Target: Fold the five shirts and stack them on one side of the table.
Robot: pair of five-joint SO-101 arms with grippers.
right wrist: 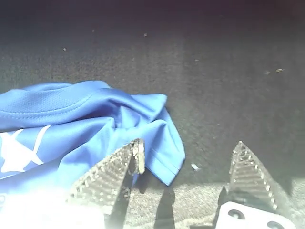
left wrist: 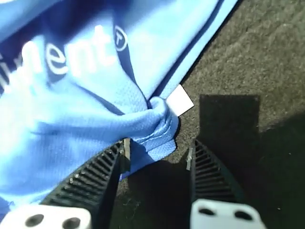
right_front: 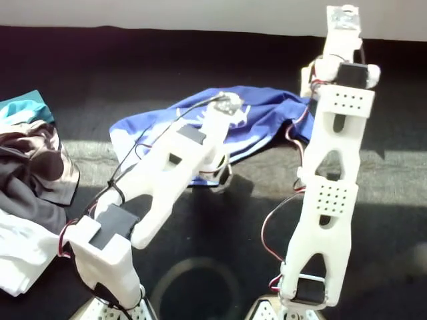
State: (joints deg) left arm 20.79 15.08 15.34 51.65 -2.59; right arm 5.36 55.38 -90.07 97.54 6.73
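Tabletop (right_front: pixel 133 60), dark and felt-like, carries one crumpled blue jersey shirt (right_front: pixel 267 117) toward twelve o'clock and one heap of three shirts (right_front: pixel 33 173), teal, grey and white, at nine o'clock. The cloth looks light, limp and slippery, so it is best pinched at the hems. The left gripper (left wrist: pixel 158 145) stands open astride a hem corner. The right gripper (right wrist: pixel 188 145) spreads wide at another edge.

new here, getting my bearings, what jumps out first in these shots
A crumpled blue shirt lies toward the far side of the table. The left gripper and right gripper stand open at its edges. A heap of other shirts sits at the table's left edge.
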